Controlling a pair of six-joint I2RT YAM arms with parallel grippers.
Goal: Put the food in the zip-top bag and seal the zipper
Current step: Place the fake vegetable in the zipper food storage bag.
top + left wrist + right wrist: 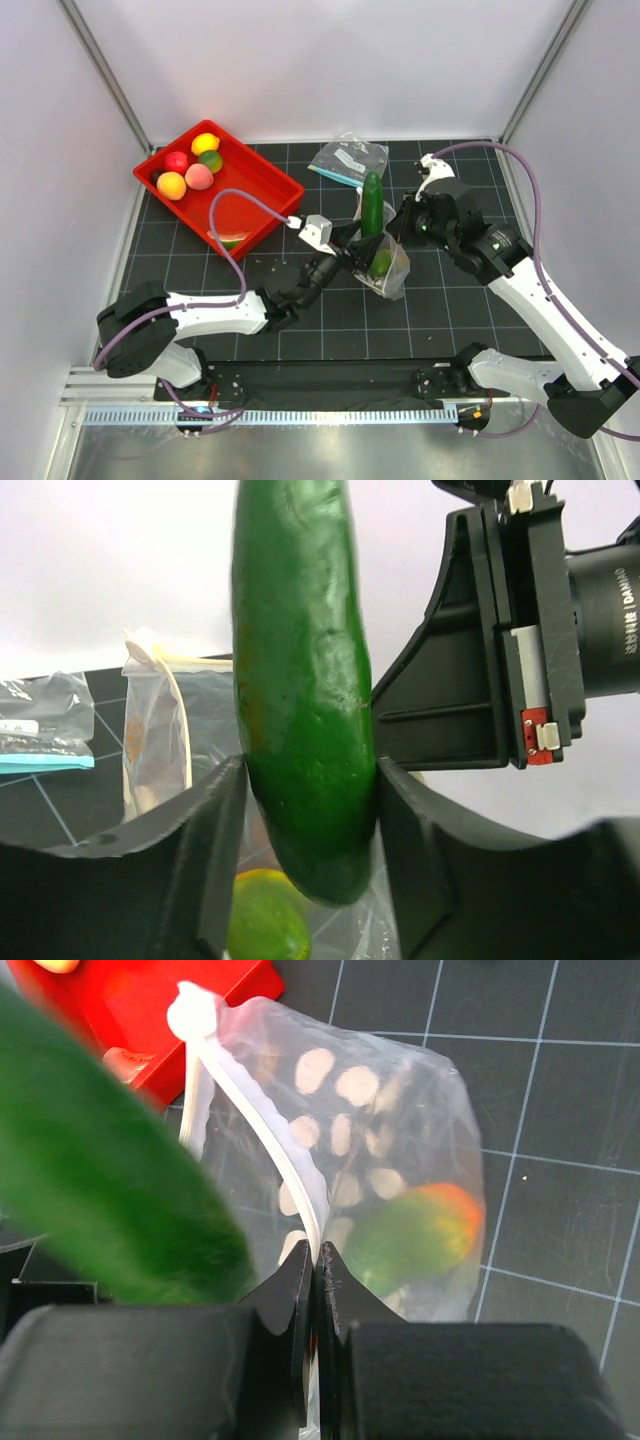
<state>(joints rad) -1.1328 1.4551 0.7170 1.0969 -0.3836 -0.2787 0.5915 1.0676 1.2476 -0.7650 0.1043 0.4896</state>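
The surface (450, 310) is a black mat ruled in a pale grid. Plain white walls (330, 60) close it in on three sides, and slanted metal posts (105, 70) stand at the upper left and upper right of the top view.

My left end effector (310, 810) is opening around a green cucumber (300, 680), upright at centre frame with its lower tip over the mouth of the zip-top bag (388, 270). The bag stands just right of centre in the top view. My right end effector (316, 1280) is pinched tight on the bag's pale zipper (265, 1130), holding that edge up. A green-and-orange fruit (420, 1235) lies inside the bag, behind the white dots.

A red tray (250, 185) sits at an angle at the upper left of the mat. In its far corner are six toy fruits (198, 176): yellow, red, green, pink, orange and a dark one. A small pouch (348, 158) with a teal strip lies flat at upper centre, just beyond the cucumber and apart from the bag.
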